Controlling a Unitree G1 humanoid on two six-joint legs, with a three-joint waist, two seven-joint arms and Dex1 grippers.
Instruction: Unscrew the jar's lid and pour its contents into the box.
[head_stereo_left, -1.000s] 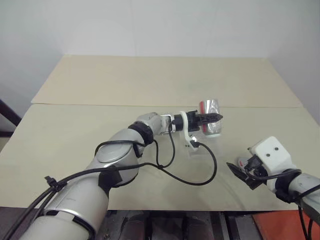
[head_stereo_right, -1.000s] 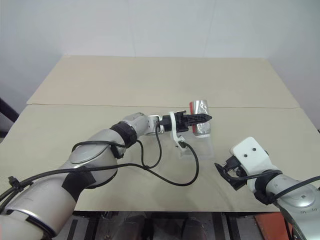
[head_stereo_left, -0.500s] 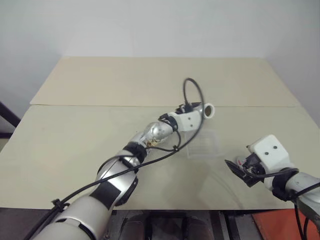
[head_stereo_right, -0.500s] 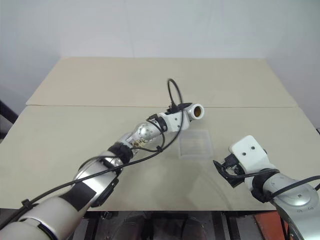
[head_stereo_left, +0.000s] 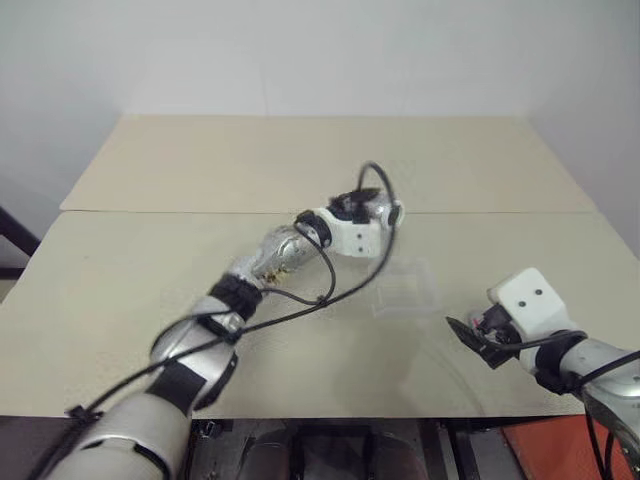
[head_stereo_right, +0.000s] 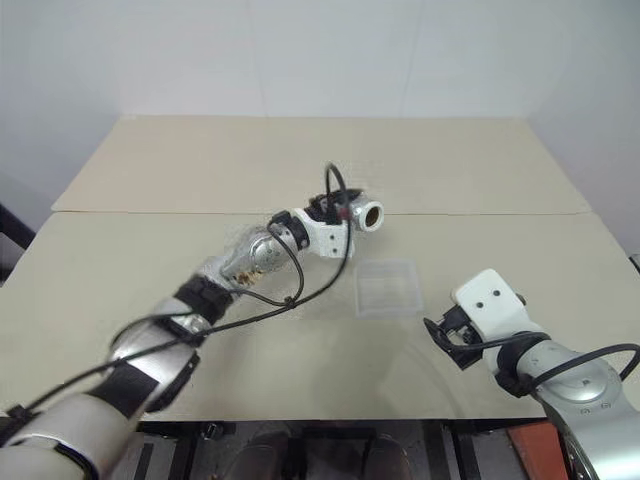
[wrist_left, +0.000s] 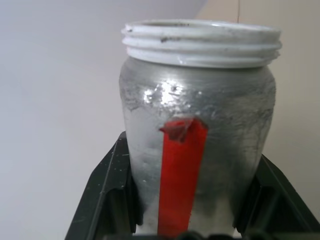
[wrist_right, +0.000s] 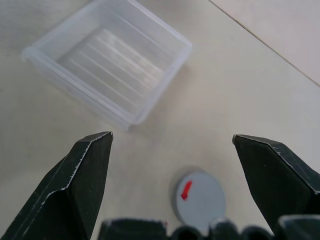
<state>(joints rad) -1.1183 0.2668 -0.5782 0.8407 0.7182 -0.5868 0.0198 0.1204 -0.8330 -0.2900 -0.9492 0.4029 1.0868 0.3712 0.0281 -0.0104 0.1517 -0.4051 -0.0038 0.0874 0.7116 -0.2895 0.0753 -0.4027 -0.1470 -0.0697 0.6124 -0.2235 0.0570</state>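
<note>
Lid (wrist_right: 200, 200) lies flat on the table (head_stereo_left: 150, 270), grey with a small red mark, nearest of all, just below the right gripper (wrist_right: 172, 145), whose two black fingers (wrist_right: 82, 175) stand spread wide with nothing between them. Box (wrist_right: 107, 60) is the landmark: a shallow clear tray resting on the table a little beyond the lid, apart from it, and its floor looks bare, though the ribbed clear plastic makes that hard to be sure of. In the head views the right gripper (head_stereo_left: 470, 333) hangs low over the table on the near right side of the box (head_stereo_right: 388, 288), not touching it. Jar (wrist_left: 197, 135) sits pinched between the left gripper's (wrist_left: 195, 232) fingers, its threaded white mouth uncovered and a red strip running down its side. Seen from the head, the jar (head_stereo_right: 368, 214) is held up off the table beyond the box and slightly to its left, lying roughly level with its open mouth turned toward the right.
</note>
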